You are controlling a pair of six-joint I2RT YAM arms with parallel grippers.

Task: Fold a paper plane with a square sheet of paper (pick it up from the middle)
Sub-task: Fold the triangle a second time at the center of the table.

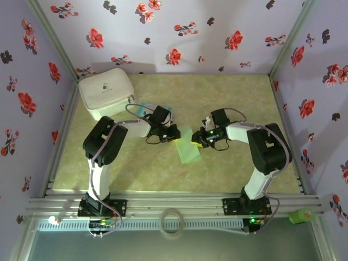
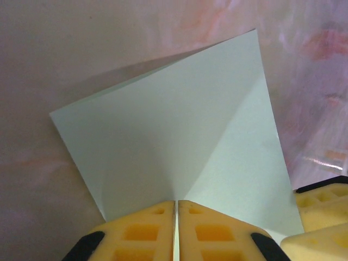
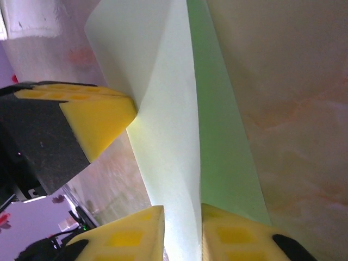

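Observation:
The square sheet of paper (image 1: 190, 145), pale mint green and folded narrower, hangs over the middle of the table between my two grippers. My left gripper (image 1: 173, 134) is shut on its edge (image 2: 176, 209); in the left wrist view the sheet (image 2: 179, 136) fans out with a diagonal crease. My right gripper (image 1: 197, 139) stands at the opposite edge. In the right wrist view its jaws (image 3: 182, 217) sit a little apart, with a curved fold of the sheet (image 3: 168, 136) running between them. The left gripper's yellow finger (image 3: 92, 117) touches the sheet there.
A white zipped pouch (image 1: 106, 91) lies at the back left, with a small blue-and-white packet (image 1: 142, 109) beside it. Floral walls close in three sides. A tape ring (image 1: 172, 223) and a green object (image 1: 302, 216) rest on the near rail.

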